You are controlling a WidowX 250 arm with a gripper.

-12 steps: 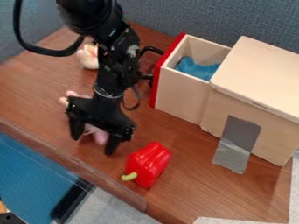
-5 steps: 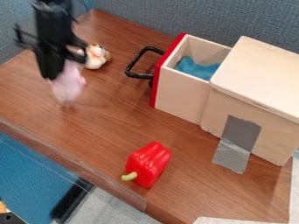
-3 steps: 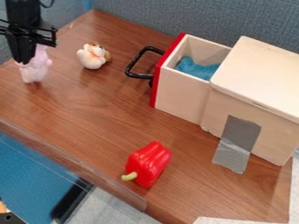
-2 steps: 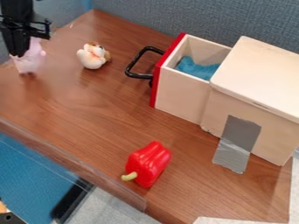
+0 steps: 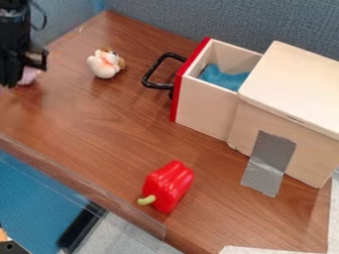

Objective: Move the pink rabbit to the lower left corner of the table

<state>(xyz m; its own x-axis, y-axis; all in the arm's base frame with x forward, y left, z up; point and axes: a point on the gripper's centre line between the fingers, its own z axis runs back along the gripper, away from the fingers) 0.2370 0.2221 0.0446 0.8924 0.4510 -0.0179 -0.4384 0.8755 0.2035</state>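
The desk [image 5: 92,129] is brown wood with thin dark lines, and it spreads out on all sides of the toy bell pepper [image 5: 173,181]. Far up and to the left of the pepper is the black pincer [image 5: 12,82]. I can't tell if it is apart, together or clamped on something. The pink rabbit [image 5: 29,76] is there too, well apart from the pepper, and mostly hidden behind the pincer. Left of the pepper, past a clear, shiny strip [image 5: 73,183] on the edge of the desk, lies a flat blue patch [image 5: 39,193] with a straight black bar [image 5: 81,227] beside it. Up and left of the pepper sits a small, round stuffed animal [image 5: 104,64], white and soft with a bit of brown. The pepper is red, smooth and bumpy, with a bent green stem. Above it is a black, bent handle [image 5: 152,74] on the red front of a pale wood drawer [image 5: 208,106]. The drawer is open, with blue cloth [image 5: 222,78] inside. Farther up from the pepper is a rough blue-gray wall [image 5: 198,20]. Right of the pepper, shiny gray tape [image 5: 268,161] sticks to the desk and to a big, pale wood box [image 5: 298,84].
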